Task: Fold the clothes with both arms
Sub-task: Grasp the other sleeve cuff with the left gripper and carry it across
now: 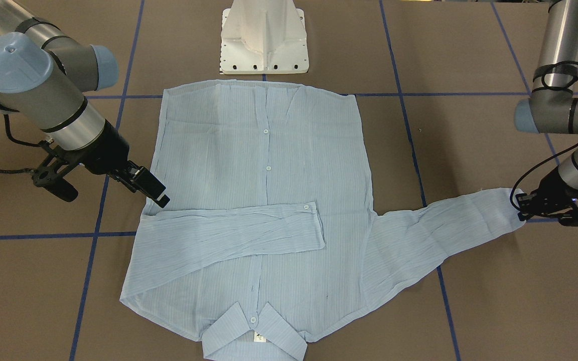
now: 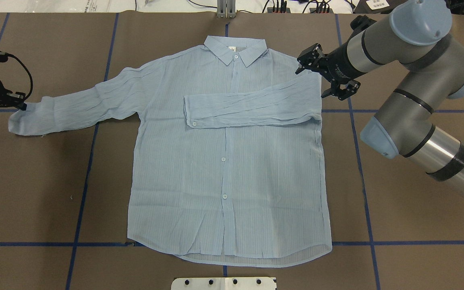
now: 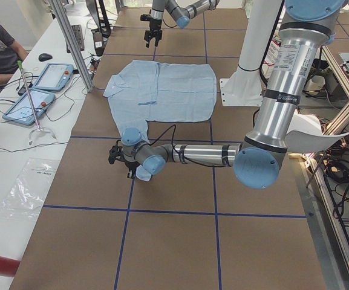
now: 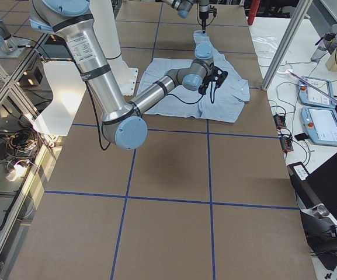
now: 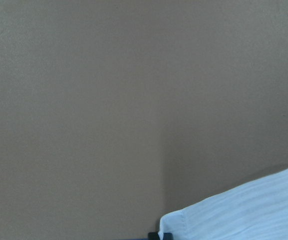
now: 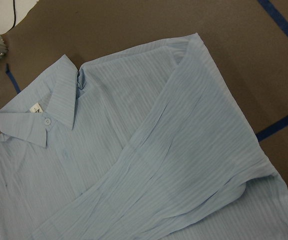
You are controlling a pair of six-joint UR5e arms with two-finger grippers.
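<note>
shirt: the light blue striped shirt [image 2: 224, 169] lies flat and buttoned, front up, on the brown table [image 2: 417, 241]. Its collar [image 2: 236, 50] is on the far side from the white base [image 1: 264, 40] and its hem is toward the base.
folded sleeve: the sleeve on the robot's right [image 2: 252, 104] is laid across the chest, and its cuff ends just past the button line.
stretched sleeve: the other sleeve [image 2: 83, 104] runs out flat toward the robot's left and is mostly smooth, with a few light creases.
left gripper: the left gripper [image 1: 521, 206] is down at table level, right at that sleeve's cuff [image 1: 507, 200]. It's pinching the cuff.
right gripper: the right gripper [image 2: 302, 64] hangs over the shirt's edge by the shoulder fold. Its fingers look parted, with nothing in them.
left wrist cam: I see mostly bare table, with a cuff corner at the bottom right.
</note>
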